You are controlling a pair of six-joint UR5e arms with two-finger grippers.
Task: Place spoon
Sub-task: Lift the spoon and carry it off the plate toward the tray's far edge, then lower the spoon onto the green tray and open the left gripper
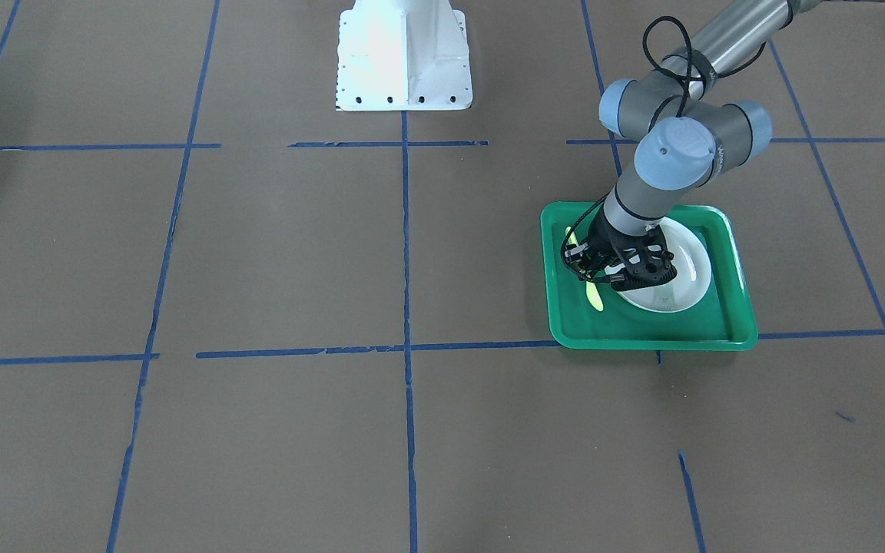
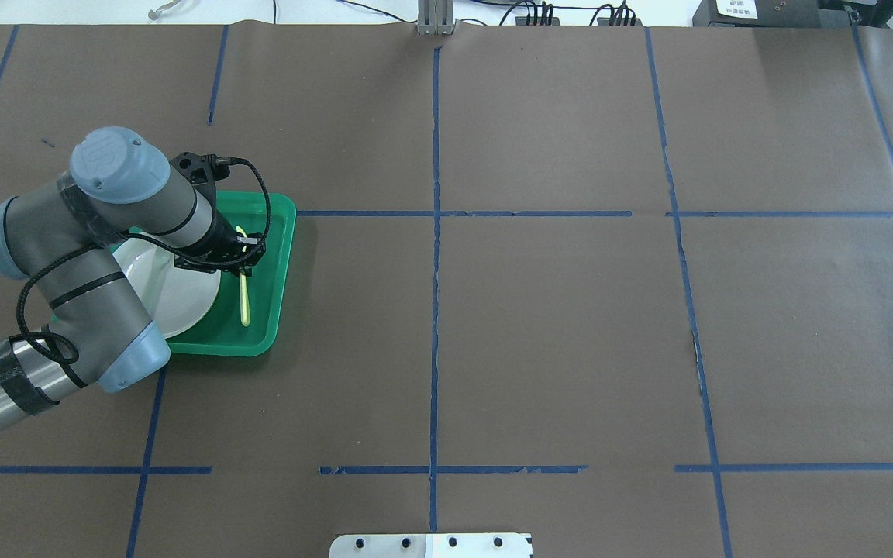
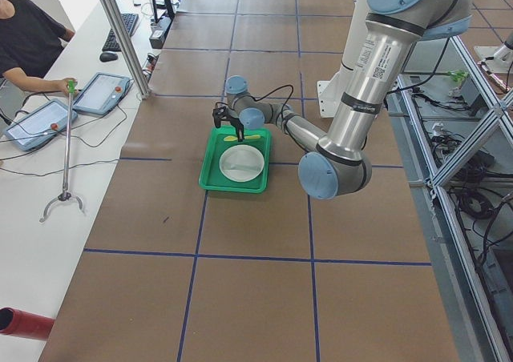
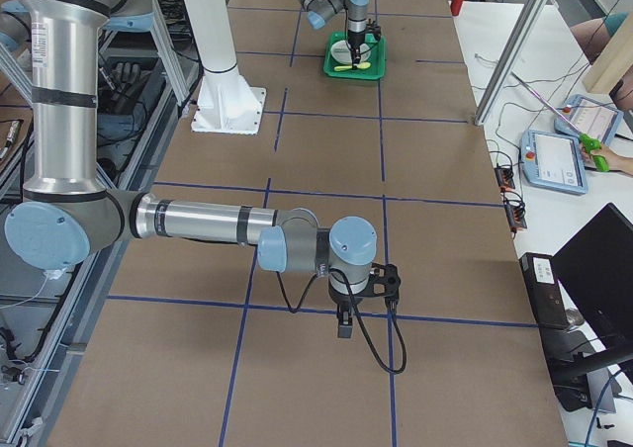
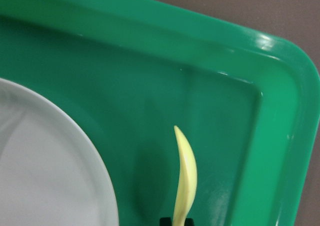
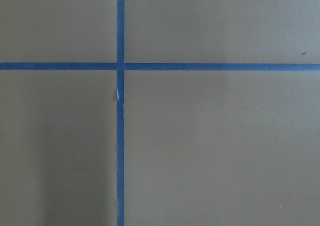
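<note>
The yellow spoon [image 2: 244, 301] is over the right strip of the green tray [image 2: 277, 256], beside the white plate [image 2: 179, 298]. My left gripper [image 2: 242, 262] is shut on the spoon around its middle, and the two ends stick out on either side of the fingers. In the front view the spoon [image 1: 594, 296] shows below the left gripper [image 1: 587, 265]. In the left wrist view the spoon [image 5: 185, 178] is seen edge-on above the tray floor [image 5: 215, 101], right of the plate [image 5: 45, 166]. My right gripper [image 4: 348, 320] shows only in the right side view, and I cannot tell its state.
The table is brown paper with blue tape lines [image 6: 120, 111]. The robot's white base [image 1: 404, 57] stands at the table's middle edge. An operator [image 3: 28, 46] sits beyond the table's far side with tablets [image 3: 100, 94]. The tray's raised rim [image 1: 646, 338] borders the spoon.
</note>
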